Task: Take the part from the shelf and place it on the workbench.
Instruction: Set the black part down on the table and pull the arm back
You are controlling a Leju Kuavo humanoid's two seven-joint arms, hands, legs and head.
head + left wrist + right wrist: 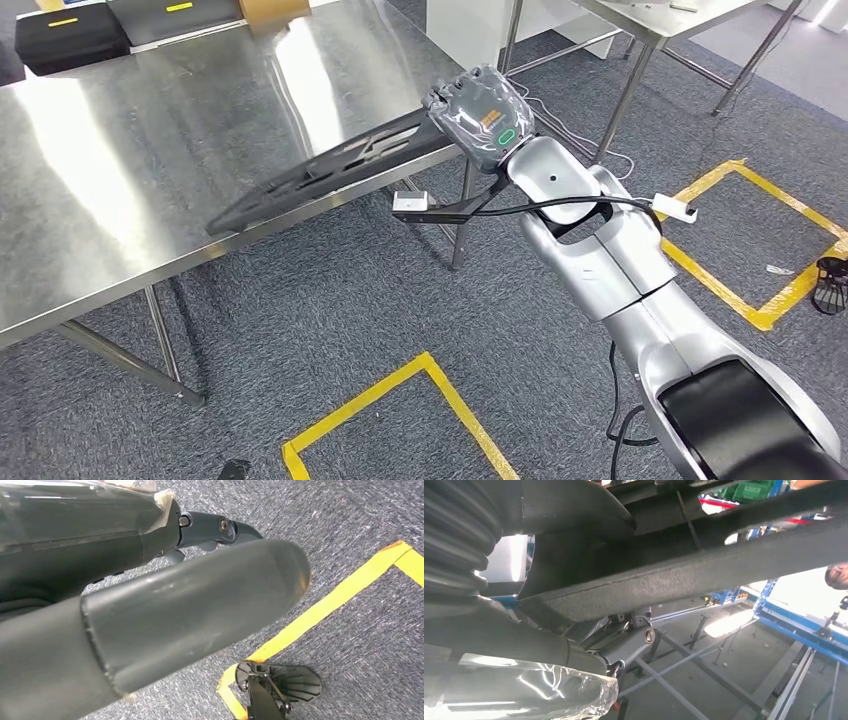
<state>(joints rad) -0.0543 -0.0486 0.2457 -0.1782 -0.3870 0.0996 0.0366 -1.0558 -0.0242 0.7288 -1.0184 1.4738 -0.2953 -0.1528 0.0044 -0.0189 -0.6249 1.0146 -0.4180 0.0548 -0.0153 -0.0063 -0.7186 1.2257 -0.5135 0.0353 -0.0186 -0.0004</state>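
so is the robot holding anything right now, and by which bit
Yes: the right hand grips the long black part by its near end, while the far end is up in the air by the steel workbench.

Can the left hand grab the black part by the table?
Probably not right now. The left hand hangs low over the floor, while the right hand holds the part up in the air by the table.

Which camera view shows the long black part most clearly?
The head view: the black part shows whole, its far end in the air by the steel workbench, its near end gripped by the right hand. The right wrist view shows a close stretch of it.
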